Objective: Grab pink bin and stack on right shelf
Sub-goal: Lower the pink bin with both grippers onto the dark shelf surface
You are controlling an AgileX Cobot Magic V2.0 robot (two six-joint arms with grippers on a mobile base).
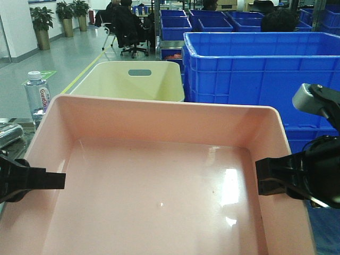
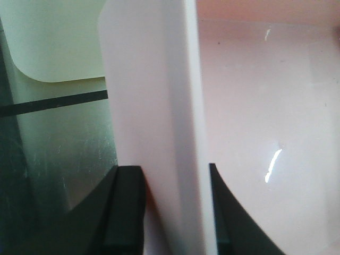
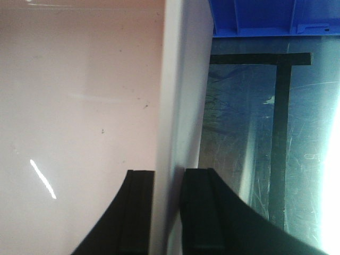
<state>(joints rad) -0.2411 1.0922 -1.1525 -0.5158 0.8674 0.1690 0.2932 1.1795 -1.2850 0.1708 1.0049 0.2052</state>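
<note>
A pink bin (image 1: 159, 180) is filling most of the front view, its open, empty inside facing up and catching glare from the lights. My left fingers (image 1: 42, 180) are clenching on the bin's left wall. The left wrist view is showing one black finger outside the wall and one inside, with the rim pinched between them. My right fingers (image 1: 276, 178) are grasping the right wall the same way, and the right wrist view is showing them tight against both faces of it.

The bin is lying over the dark, glossy shelf (image 3: 239, 133), which is showing beside both walls. I cannot tell whether the bin's base is touching it. Strips of black tape (image 3: 281, 133) are crossing the shelf on the right side.

Just behind the bin a cream bin (image 1: 133, 79) with a handle slot is standing, and beside that a large blue crate (image 1: 255, 69). At far left a clear water bottle (image 1: 37, 98) is standing upright. Its whitish label is reading "Gant", with the remaining letters curving out of sight. No other writing is legible.
</note>
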